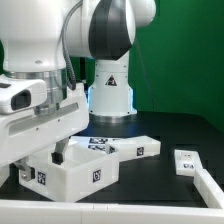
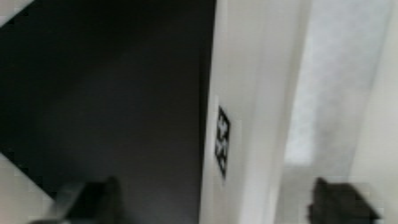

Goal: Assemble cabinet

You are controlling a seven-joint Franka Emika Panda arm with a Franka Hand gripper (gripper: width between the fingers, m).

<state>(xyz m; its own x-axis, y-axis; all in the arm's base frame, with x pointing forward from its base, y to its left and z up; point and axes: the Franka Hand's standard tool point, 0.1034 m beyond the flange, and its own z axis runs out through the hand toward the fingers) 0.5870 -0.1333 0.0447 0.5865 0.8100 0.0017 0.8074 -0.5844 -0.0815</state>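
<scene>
The cabinet's white box (image 1: pixel 75 172) lies on the black table at the exterior view's lower left, with square tags on its sides. My gripper (image 1: pixel 57 150) hangs right over its open top, and the arm hides much of it. In the wrist view the gripper (image 2: pixel 214 203) is open. Its two dark fingertips (image 2: pixel 89 202) stand apart on either side of a white box wall (image 2: pixel 249 110) that carries a tag (image 2: pixel 222 140). Neither fingertip touches the wall. A white tagged panel (image 1: pixel 135 148) lies just to the right of the box.
A small white tagged block (image 1: pixel 186 162) lies at the exterior view's right. A white rail (image 1: pixel 120 211) runs along the table's front edge and up the right side. The robot's base (image 1: pixel 110 95) stands behind the parts.
</scene>
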